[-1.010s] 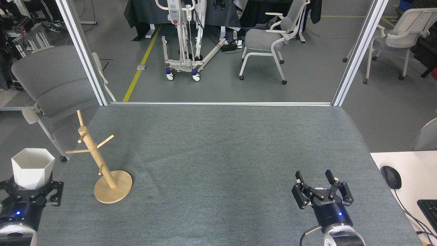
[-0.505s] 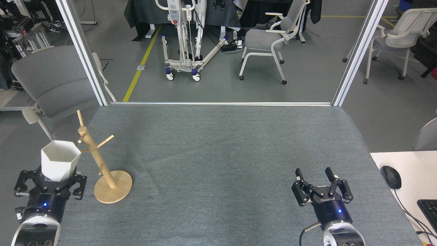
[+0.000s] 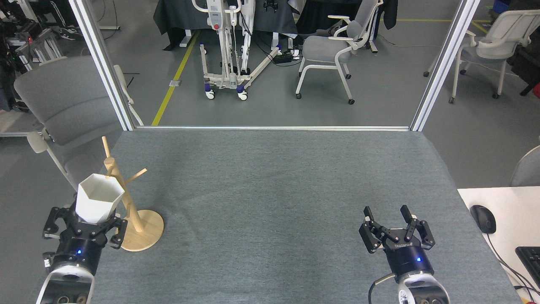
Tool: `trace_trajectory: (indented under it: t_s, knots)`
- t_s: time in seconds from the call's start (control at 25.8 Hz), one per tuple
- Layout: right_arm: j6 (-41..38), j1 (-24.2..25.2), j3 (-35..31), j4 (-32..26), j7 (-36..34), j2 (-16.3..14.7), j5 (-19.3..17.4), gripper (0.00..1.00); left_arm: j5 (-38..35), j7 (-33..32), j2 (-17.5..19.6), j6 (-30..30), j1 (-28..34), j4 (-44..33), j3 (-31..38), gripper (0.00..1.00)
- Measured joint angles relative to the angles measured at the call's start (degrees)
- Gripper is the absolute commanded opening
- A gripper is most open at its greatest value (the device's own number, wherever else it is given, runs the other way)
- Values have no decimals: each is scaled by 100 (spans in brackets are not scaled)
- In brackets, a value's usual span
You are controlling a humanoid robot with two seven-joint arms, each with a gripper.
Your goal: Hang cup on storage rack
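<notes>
My left gripper [image 3: 86,223] is shut on the base of the white faceted cup [image 3: 98,204], which stands mouth up with its hexagonal rim toward the camera. The cup overlaps the post of the wooden storage rack [image 3: 126,198] and hides its lower left pegs; whether they touch I cannot tell. The rack's post leans and its upper pegs stick out above and right of the cup. Its round base rests on the grey mat [image 3: 270,202]. My right gripper [image 3: 388,215] hovers open over the mat's near right part, holding nothing.
A grey chair [image 3: 63,105] stands just behind the mat's left corner, close to the rack. Aluminium frame posts [image 3: 107,80] rise at both far corners. A white desk with a mouse [image 3: 483,218] and keyboard adjoins the right edge.
My left gripper carried the cup rightward from the left edge up against the rack. The rack's post has shifted and tilted slightly to the right. The right gripper barely moved.
</notes>
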Motion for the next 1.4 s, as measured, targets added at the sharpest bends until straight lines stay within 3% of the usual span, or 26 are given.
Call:
trace_trajectory:
  t_s: [0.08, 0.16, 0.23, 0.39, 0.43, 0.74, 1.2, 1.4]
  knots:
    - [0, 0, 1, 11, 0, 9, 0, 99, -47, -9, -31, 9, -16, 96, -17, 0]
    - [0, 5, 1, 22, -8, 13, 0, 99, -67, -16, -55, 11, -28, 208, -24, 15]
    - [0, 4, 2, 25, -16, 15, 0, 99, -75, 6, -69, 36, -41, 302, -24, 24]
    - [0, 4, 2, 33, -14, 18, 0, 99, -73, 13, -79, 39, -43, 394, -23, 93]
    - [1, 3, 2, 36, -9, 18, 0, 99, -68, 21, -81, 46, -42, 411, -21, 98]
    - [6, -71, -7, 247, 10, 5, 0, 99, -26, 89, -97, 373, -11, 708, -3, 98]
    - [15, -112, -11, 293, 22, 4, -6, 99, -12, 180, -129, 364, 33, 1586, -29, 99]
    - [15, -115, -103, 311, 39, 2, -6, 99, 42, 733, -645, 44, 34, 1780, -298, 99]
